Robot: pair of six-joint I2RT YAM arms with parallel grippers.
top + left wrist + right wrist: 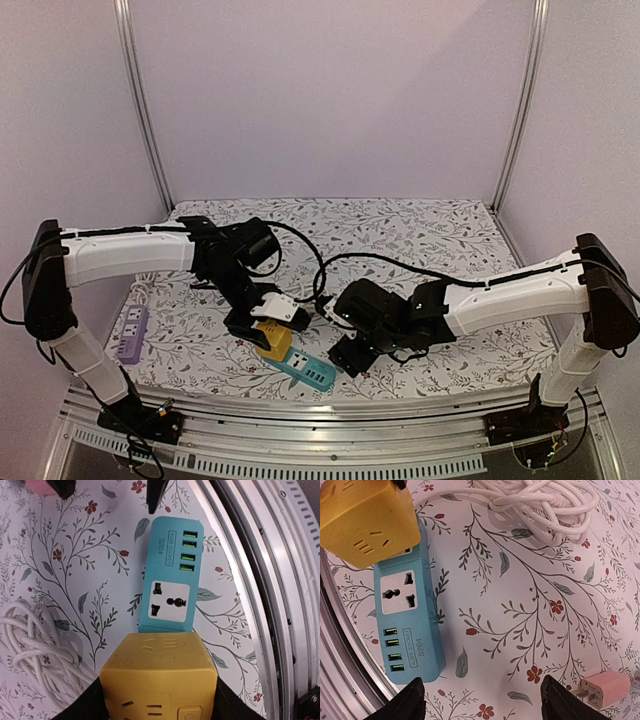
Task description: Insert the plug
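Plug (605,690), pink, lies on the table (520,605) at five o'clock in the right wrist view, prongs toward nine o'clock. It is near one finger of the right gripper (482,680), whose jaws stand apart and empty, likely poised to collect it. The left gripper (157,702) is clamped on a yellow cube (157,670) over the socket end of the blue strip (170,580), probably steadying the sockets.

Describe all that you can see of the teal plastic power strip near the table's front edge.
The teal plastic power strip lies flat on the floral cloth, beside the metal rail. It shows one white-framed universal socket, four green USB ports and the label S204. A yellow cube adapter covers one end.
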